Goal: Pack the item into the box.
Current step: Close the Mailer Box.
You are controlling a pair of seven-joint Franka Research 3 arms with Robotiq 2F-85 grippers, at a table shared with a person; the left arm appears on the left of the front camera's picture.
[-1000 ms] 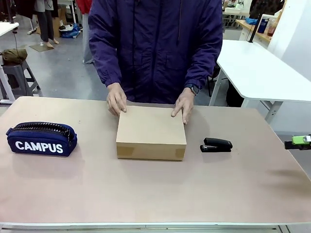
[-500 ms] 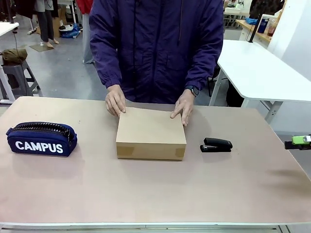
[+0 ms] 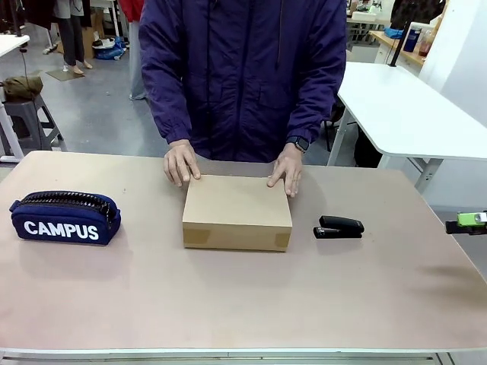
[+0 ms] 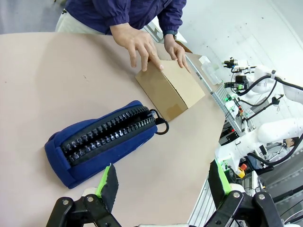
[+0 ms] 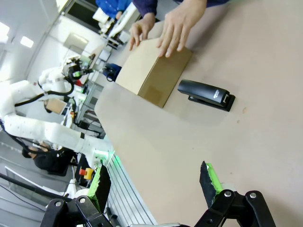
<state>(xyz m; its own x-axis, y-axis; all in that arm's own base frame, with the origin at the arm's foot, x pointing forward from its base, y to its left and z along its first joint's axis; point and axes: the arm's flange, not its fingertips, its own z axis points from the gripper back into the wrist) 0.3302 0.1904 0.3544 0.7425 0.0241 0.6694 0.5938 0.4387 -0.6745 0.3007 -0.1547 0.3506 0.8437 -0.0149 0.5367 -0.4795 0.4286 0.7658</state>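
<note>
The box (image 3: 237,213) is a plain brown cardboard one, lying shut in the middle of the table; it also appears in the left wrist view (image 4: 173,87) and the right wrist view (image 5: 151,71). A person in a dark purple jacket rests a hand on each far corner of it, one hand (image 3: 181,162) at picture left, the other hand (image 3: 287,171) at picture right. The item is out of view. My left gripper (image 4: 163,177) stands open above the table near the pouch. My right gripper (image 5: 155,182) is open too, well short of the stapler, and its green tip (image 3: 472,220) shows at the table's right edge.
A navy "CAMPUS" pouch (image 3: 65,217) lies at the left of the table, close in front of my left gripper (image 4: 102,142). A black stapler (image 3: 338,226) sits just right of the box. Bare tabletop (image 3: 243,304) stretches in front of the box. Another white table (image 3: 411,114) stands behind at the right.
The person's hands have stayed at the box's far edge and the lid's far side has sunk a little. Neither gripper has moved.
</note>
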